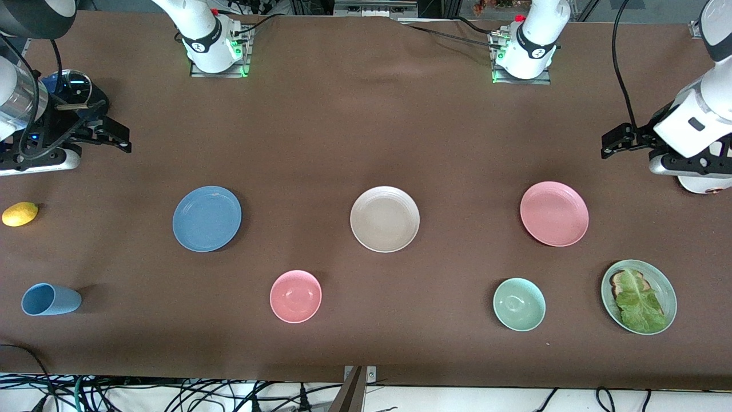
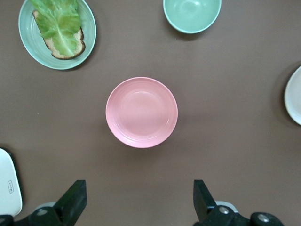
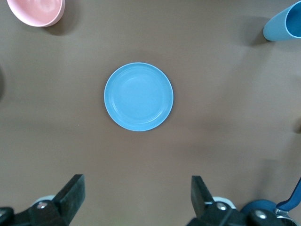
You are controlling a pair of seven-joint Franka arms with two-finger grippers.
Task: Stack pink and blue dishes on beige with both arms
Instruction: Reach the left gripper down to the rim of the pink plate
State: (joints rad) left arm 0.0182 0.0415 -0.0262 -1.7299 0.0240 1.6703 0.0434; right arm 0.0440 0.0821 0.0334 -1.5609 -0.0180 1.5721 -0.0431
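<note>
Three equal plates lie in a row across the brown table. The beige plate (image 1: 385, 218) is in the middle, and its edge shows in the left wrist view (image 2: 295, 96). The blue plate (image 1: 206, 218) (image 3: 138, 96) lies toward the right arm's end. The pink plate (image 1: 554, 213) (image 2: 141, 112) lies toward the left arm's end. My right gripper (image 1: 123, 140) (image 3: 138, 193) hangs open and empty over bare cloth at its end of the table, clear of the blue plate. My left gripper (image 1: 607, 144) (image 2: 139, 197) hangs open and empty over bare cloth at its end, clear of the pink plate.
Nearer the front camera stand a pink bowl (image 1: 295, 296), a pale green bowl (image 1: 519, 304) and a green plate (image 1: 668, 289) with toast and lettuce. A light blue cup (image 1: 50, 299) stands upright, and a lemon (image 1: 20, 214) sits at the right arm's end.
</note>
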